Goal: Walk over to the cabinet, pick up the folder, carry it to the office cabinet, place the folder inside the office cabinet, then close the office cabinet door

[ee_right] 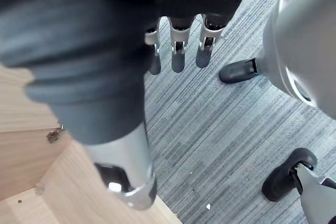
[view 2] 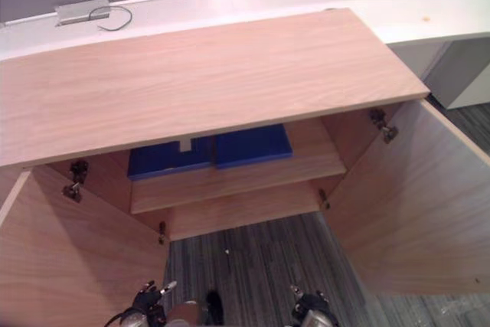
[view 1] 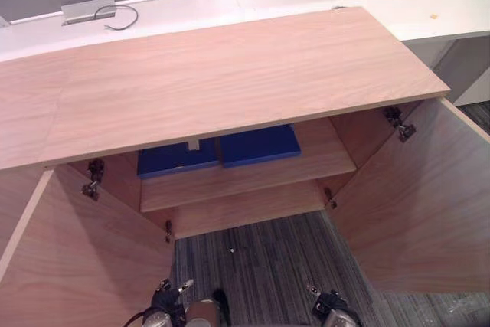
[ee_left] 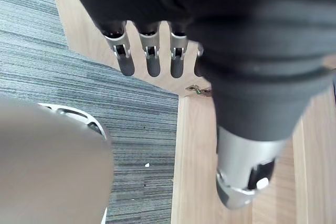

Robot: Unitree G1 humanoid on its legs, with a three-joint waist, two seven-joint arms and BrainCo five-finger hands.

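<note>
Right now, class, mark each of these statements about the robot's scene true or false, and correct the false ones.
1. The cabinet has both doors open. True.
2. The blue folders lie on the carpet. False: they lie side by side on the shelf inside the cabinet.
3. The left hand grips a folder. False: its fingers are straight and hold nothing.
4. The right hand hangs empty above the carpet. True.
5. A white desk stands behind the cabinet. True.
</note>
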